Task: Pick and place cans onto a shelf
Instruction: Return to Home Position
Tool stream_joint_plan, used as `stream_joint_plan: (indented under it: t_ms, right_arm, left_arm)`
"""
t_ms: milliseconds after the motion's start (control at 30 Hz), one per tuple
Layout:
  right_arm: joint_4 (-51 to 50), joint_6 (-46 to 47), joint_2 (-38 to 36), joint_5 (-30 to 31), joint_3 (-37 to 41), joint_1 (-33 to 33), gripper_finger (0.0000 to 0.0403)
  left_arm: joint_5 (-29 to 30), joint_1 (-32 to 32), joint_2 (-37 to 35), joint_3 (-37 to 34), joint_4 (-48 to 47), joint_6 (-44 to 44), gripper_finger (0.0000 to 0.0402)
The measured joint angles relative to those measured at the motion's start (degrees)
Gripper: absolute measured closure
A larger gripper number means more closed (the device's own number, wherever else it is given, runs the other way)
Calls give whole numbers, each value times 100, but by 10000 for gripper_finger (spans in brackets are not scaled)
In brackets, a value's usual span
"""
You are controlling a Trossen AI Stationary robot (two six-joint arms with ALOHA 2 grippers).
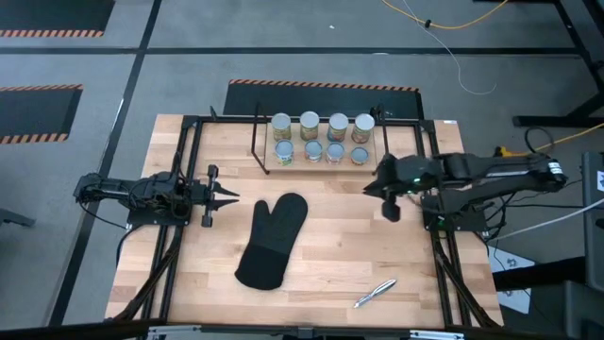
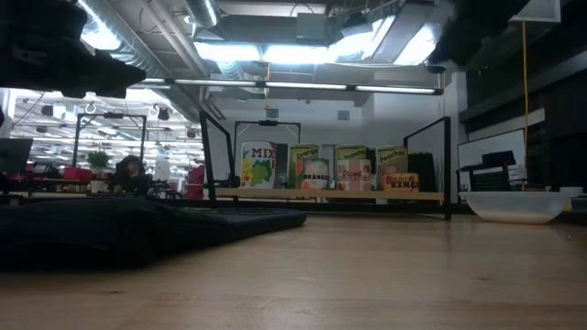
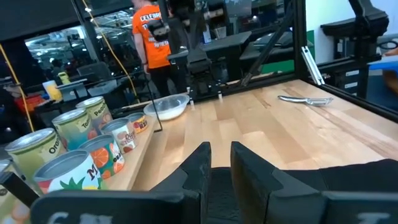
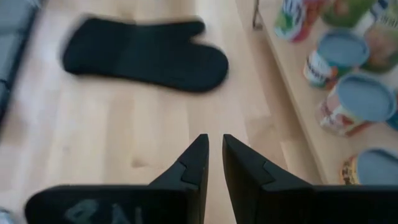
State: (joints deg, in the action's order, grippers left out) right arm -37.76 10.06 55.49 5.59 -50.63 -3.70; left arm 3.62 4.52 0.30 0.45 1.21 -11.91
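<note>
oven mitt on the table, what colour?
Plain black oven mitt, no pattern; clearest in the high view.

Person in orange shirt cut off at top edge of left wrist view, cans blurred & partly cropped in right wrist view, labels too small to read from high view, oven mitt only a dark blur low down.
</note>
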Motion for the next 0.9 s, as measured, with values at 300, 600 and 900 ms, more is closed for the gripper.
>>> stream_joint_plan:
  t_ms: [300,600,900]
  right_arm:
    - [-4,-137,-1461,-77,15,0,351]
    - [369,-129,-2968,-72,1137,0,351]
    - [1233,-135,-4215,-74,2360,0,351]
  left_arm:
    - [7,-1,0,0,-3,-52,347]
    - [9,1,0,0,-7,-56,347]
    - [9,0,0,0,-7,-57,347]
